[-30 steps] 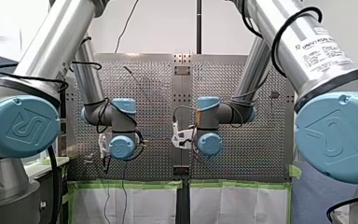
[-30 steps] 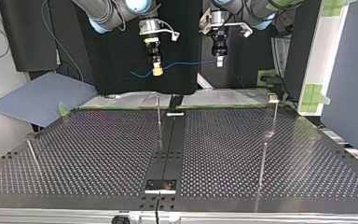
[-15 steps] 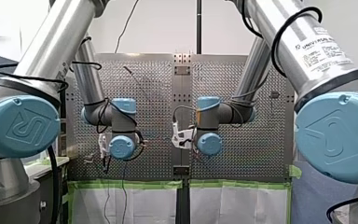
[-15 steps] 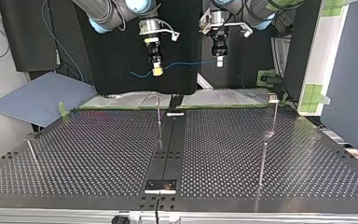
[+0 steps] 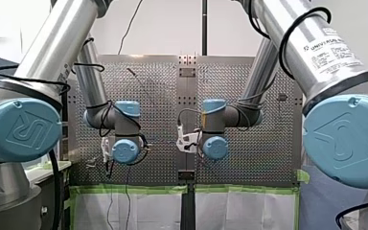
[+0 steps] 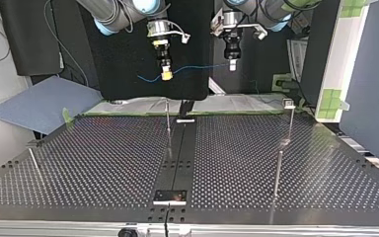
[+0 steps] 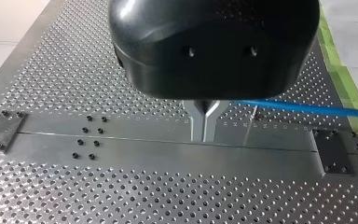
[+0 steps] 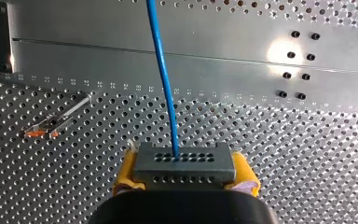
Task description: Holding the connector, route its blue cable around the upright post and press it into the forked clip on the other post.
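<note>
In the right wrist view a grey connector [image 8: 185, 163] sits between the yellow pads [image 8: 126, 175] of my right gripper [image 8: 185, 179], which is shut on it. The blue cable [image 8: 163, 70] leaves the connector and runs ahead over the table. In the top view it spans from my right gripper [image 6: 166, 74] to my left gripper [image 6: 232, 64], both high above the table's far edge. My left gripper [image 7: 204, 125] has its metal fingers shut on the cable [image 7: 307, 108]. A thin upright post [image 6: 168, 117] stands under my right gripper. Another post [image 6: 290, 123] carries a small clip [image 6: 288, 102] on top.
Two more thin posts stand on the perforated table, one [image 6: 278, 173] at the top view's near right and one [image 6: 34, 164] leaning at its near left. A dark centre strip [image 6: 180, 153] with a plate [image 6: 170, 196] runs down the middle. Green tape [image 5: 129, 189] edges the table.
</note>
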